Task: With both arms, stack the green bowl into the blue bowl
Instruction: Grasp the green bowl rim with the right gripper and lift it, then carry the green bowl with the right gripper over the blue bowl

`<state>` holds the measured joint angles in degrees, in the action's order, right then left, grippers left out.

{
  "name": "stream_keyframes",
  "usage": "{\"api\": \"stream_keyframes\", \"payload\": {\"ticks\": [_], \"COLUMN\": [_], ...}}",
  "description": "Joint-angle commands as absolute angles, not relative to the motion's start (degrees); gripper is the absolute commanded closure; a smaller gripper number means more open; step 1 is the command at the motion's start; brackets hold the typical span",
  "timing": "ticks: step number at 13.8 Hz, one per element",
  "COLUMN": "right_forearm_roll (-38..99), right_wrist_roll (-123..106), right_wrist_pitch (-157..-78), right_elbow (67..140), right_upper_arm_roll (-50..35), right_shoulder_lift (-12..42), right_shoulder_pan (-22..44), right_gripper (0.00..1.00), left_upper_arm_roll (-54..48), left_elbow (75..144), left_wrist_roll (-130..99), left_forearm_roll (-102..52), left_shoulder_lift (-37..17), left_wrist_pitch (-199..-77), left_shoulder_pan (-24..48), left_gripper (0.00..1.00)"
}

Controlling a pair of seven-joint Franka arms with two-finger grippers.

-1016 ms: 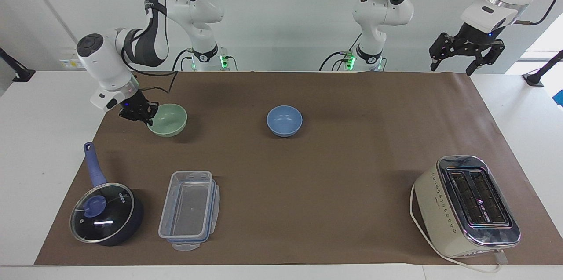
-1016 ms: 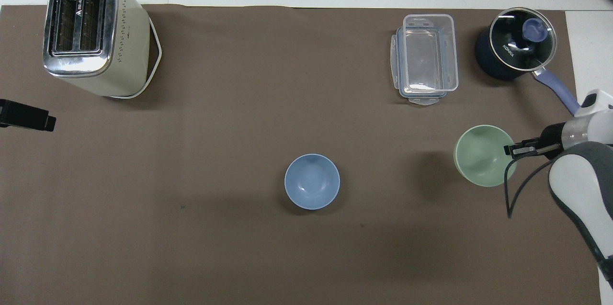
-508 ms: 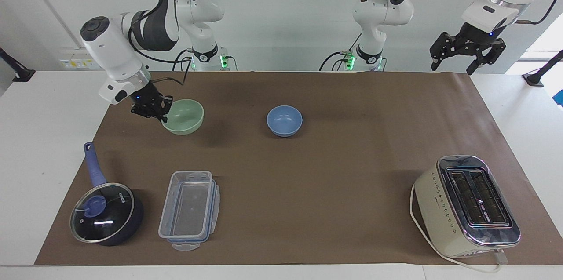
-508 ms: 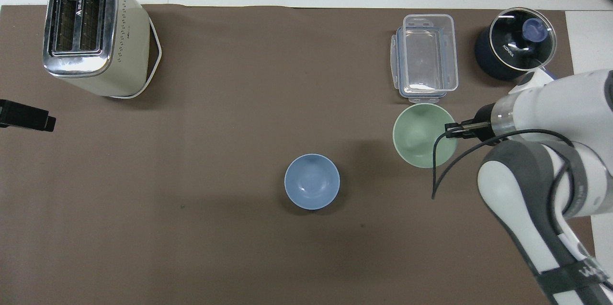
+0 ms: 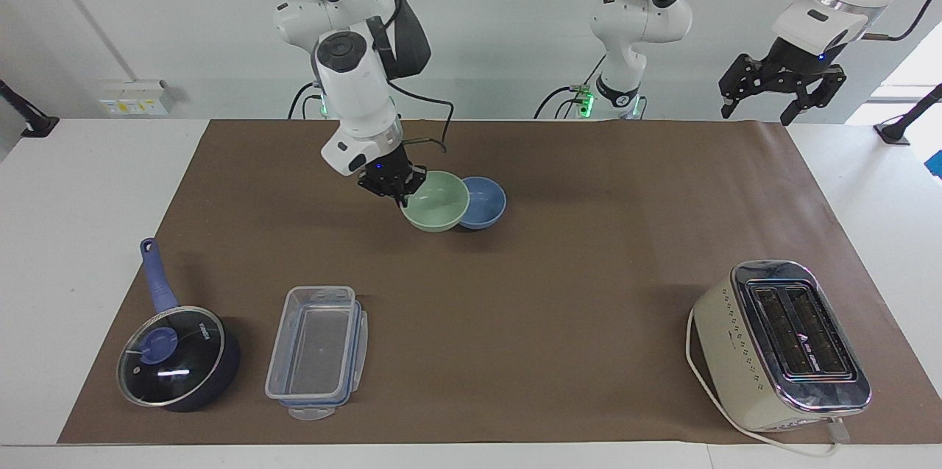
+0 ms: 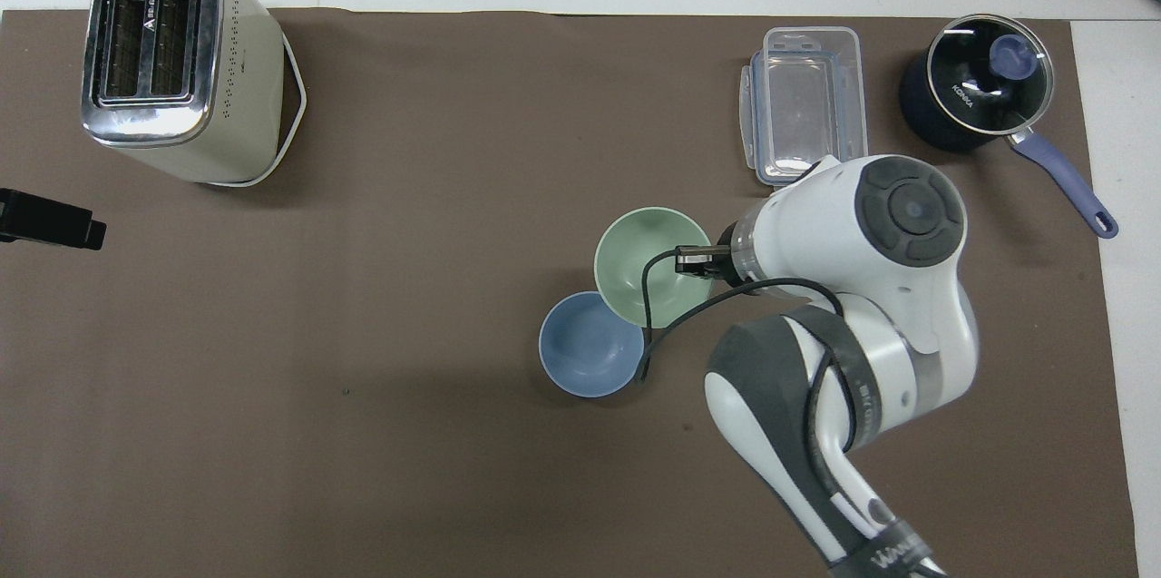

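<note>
My right gripper is shut on the rim of the pale green bowl and holds it well above the mat, beside the blue bowl toward the right arm's end. The green bowl's edge overlaps the blue bowl's rim in the overhead view, where the green bowl, the blue bowl and the right gripper all show. The blue bowl stands on the brown mat mid-table. My left gripper waits open and empty, raised over the mat's corner at the left arm's end.
A cream toaster stands toward the left arm's end, far from the robots. A clear plastic container and a dark blue saucepan with glass lid sit toward the right arm's end, farther from the robots than the bowls.
My right arm has carried the green bowl from the right arm's end of the mat toward the middle, up beside the blue bowl. The left arm has not moved.
</note>
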<state>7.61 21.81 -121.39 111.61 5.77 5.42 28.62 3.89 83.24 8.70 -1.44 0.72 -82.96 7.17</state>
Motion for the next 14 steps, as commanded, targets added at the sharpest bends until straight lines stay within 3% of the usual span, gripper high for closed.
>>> {"api": "stream_keyframes", "payload": {"ticks": [1, 9, 14], "right_forearm_roll": [8.2, 8.2, 8.2], "right_wrist_roll": [26.9, 28.0, 28.4], "right_wrist_pitch": [-123.2, -125.6, -128.7], "right_elbow": [110.5, 121.6, 123.1], "right_upper_arm_roll": [6.1, 5.9, 5.8], "right_shoulder_lift": [7.7, 2.0, 2.7], "right_shoulder_pan": [32.8, 36.0, 37.4], "right_gripper": [1.0, 1.0, 1.0], "left_upper_arm_roll": [3.2, 3.2, 3.2], "left_elbow": [83.0, 83.0, 83.0], "left_wrist_roll": [9.1, 9.1, 9.1], "left_forearm_roll": [-0.6, -0.6, -0.6], "left_shoulder_lift": [1.1, 1.1, 1.1], "left_wrist_pitch": [-81.8, -81.8, -81.8], "left_shoulder_pan": [6.3, 6.3, 6.3], "left_gripper": [0.0, 0.0, 0.0]}}
